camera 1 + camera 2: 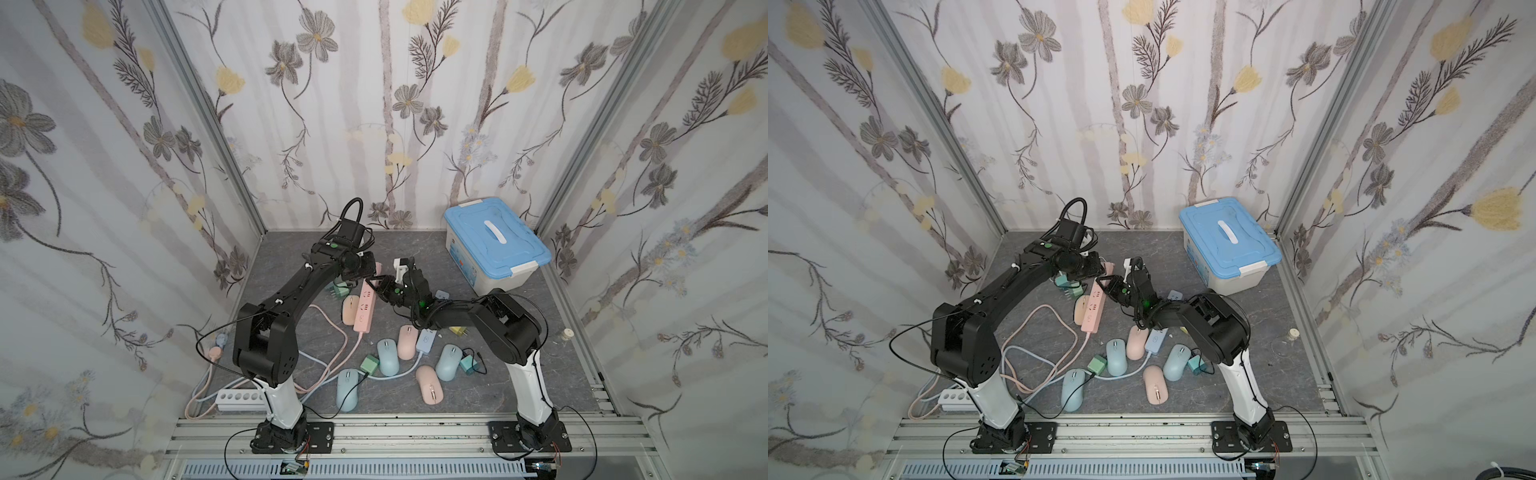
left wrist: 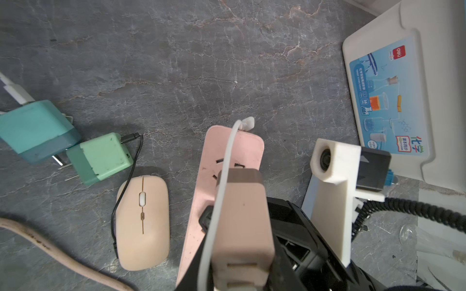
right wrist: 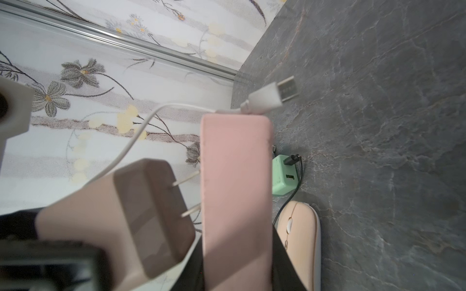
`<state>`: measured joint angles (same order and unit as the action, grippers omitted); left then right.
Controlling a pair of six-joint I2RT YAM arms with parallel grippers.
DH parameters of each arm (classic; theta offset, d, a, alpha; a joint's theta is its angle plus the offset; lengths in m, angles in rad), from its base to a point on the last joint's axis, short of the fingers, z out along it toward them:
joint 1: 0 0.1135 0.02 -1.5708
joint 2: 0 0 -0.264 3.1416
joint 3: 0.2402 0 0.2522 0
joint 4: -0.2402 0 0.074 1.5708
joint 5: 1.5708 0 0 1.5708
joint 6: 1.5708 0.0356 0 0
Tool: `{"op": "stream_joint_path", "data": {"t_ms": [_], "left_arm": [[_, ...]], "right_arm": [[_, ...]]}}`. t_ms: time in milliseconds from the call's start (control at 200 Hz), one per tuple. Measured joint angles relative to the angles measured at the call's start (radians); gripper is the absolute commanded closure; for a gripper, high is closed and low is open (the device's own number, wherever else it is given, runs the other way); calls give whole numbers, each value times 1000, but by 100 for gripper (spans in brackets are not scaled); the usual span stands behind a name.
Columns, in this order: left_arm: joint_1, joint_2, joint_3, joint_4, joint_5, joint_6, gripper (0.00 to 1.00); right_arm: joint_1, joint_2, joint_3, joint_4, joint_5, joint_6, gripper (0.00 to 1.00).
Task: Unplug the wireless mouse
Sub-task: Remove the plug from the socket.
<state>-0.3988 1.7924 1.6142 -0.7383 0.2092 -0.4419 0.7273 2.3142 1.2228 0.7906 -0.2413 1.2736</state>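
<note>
My left gripper [image 2: 239,226] is shut on a pink charger [image 2: 242,214], seen over the far end of the pink power strip [image 1: 363,309] in both top views. The charger's two prongs show bare between its body [image 3: 126,206] and the strip's face [image 3: 234,176]. My right gripper [image 3: 237,264] is shut across the strip, a black finger on each side. The charger's white cable ends in a free plug [image 3: 274,95]. A peach wireless mouse [image 2: 142,221] lies beside the strip. A green charger's black cable lies along the mouse, not plugged into it.
A blue-lidded white box [image 1: 494,245] stands at the back right. Several blue and pink mice, small chargers and a blue strip [image 1: 426,343] lie toward the front. Looped cables [image 1: 328,357] and a white socket strip [image 1: 241,399] lie at the front left.
</note>
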Motion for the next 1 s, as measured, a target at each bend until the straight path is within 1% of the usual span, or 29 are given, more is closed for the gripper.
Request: {"op": "stream_joint_path", "data": {"t_ms": [55, 105, 145, 200, 250, 365, 405, 440, 465, 555, 639, 729, 809, 819, 834, 849, 999], "left_arm": [[-30, 19, 55, -55, -68, 23, 100], [-55, 21, 69, -70, -121, 32, 100], [-58, 21, 74, -75, -132, 40, 100], [-59, 28, 82, -85, -137, 41, 100], [-62, 38, 89, -90, -140, 42, 100], [-63, 59, 105, -108, -132, 42, 100], [-64, 62, 114, -119, -116, 42, 100], [-67, 63, 124, -133, -90, 38, 100], [-70, 63, 133, -140, -51, 37, 100], [-82, 68, 169, -149, 2, 42, 100], [-81, 86, 202, -172, 6, 53, 100], [-77, 97, 211, -189, -3, 67, 100], [-72, 97, 204, -199, -17, 71, 100], [-72, 97, 202, -198, -17, 72, 100], [-71, 95, 199, -198, -18, 72, 100], [-69, 95, 196, -198, -18, 72, 100], [-48, 103, 182, -192, -51, 72, 100]], "right_arm": [[0, 0, 9, -4, 0, -1, 100], [0, -2, 15, -2, 1, -6, 100], [0, -2, 22, -10, 1, -7, 94], [0, -2, 27, -24, 1, -7, 83], [0, -2, 24, -32, 2, -7, 78], [0, -2, 18, -50, 7, -6, 58], [0, -2, 16, -70, 14, 1, 54], [-1, -2, 13, -98, 34, 3, 51], [-2, -2, 11, -134, 47, 9, 50], [-9, 2, 3, -270, 95, 21, 46], [-10, -4, 4, -319, 121, 18, 41], [-11, -16, -24, -311, 118, 11, 36], [-19, -26, -60, -266, 113, 11, 32], [-21, -28, -66, -257, 113, 10, 28], [-22, -31, -76, -246, 113, 8, 20], [-23, -34, -84, -238, 113, 7, 17], [-31, -66, -125, -166, 97, -42, 15]]}}
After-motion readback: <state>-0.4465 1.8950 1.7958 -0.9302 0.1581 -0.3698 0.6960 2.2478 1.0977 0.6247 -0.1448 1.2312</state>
